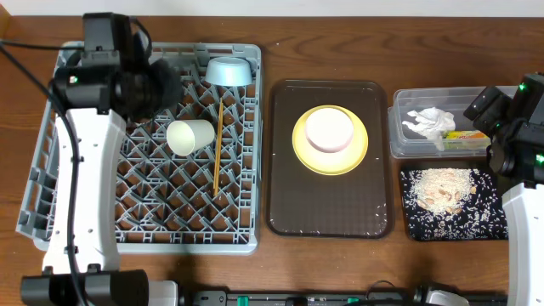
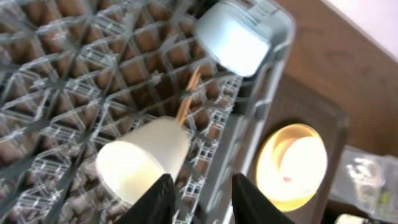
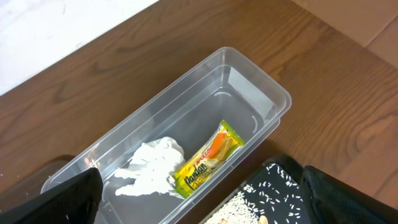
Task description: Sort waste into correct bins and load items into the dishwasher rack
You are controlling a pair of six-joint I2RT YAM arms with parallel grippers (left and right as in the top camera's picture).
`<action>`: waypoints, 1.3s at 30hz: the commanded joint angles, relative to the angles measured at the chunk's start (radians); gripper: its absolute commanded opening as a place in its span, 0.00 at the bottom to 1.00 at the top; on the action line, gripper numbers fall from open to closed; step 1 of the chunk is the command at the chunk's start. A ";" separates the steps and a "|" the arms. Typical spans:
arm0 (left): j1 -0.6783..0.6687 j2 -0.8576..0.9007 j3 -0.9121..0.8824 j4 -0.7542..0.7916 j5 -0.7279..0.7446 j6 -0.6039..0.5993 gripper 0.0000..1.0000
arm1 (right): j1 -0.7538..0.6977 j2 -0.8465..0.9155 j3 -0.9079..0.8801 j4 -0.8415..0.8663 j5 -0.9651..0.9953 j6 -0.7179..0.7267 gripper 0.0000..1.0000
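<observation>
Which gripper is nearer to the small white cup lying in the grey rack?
Left. The left gripper hangs over the grey plastic dishwasher rack, just beside the small white cup, jaws apart and empty. The right gripper is far across the table, above the clear plastic tub.

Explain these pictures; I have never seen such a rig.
Two robot arms work at a table. One picture looks down from above; two come from wrist cameras. The left gripper hovers open, empty, over a grey rack holding a cup, chopsticks and a blue bowl. The right gripper, open and empty, hangs above a clear tub with a napkin and wrapper. Beside it a black tray holds rice scraps. A white bowl sits on a yellow plate on a brown tray.
</observation>
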 commanded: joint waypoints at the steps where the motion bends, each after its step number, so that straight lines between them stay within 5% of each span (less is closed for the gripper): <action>1: 0.002 0.024 -0.031 -0.023 -0.061 -0.006 0.33 | -0.005 -0.006 0.007 -0.001 0.003 -0.003 0.99; 12: 0.000 0.034 -0.269 0.140 -0.056 -0.084 0.33 | -0.005 -0.006 0.007 -0.001 0.003 -0.003 0.99; 24: -0.029 0.035 -0.306 0.210 -0.053 -0.091 0.31 | -0.005 -0.006 0.007 -0.001 0.003 -0.003 0.99; 35: -0.029 0.035 -0.306 0.212 -0.053 -0.092 0.21 | -0.005 -0.006 0.007 -0.001 0.003 -0.003 0.99; 39: -0.027 0.034 -0.306 0.227 -0.053 -0.092 0.07 | -0.005 -0.006 0.007 -0.001 0.003 -0.003 0.99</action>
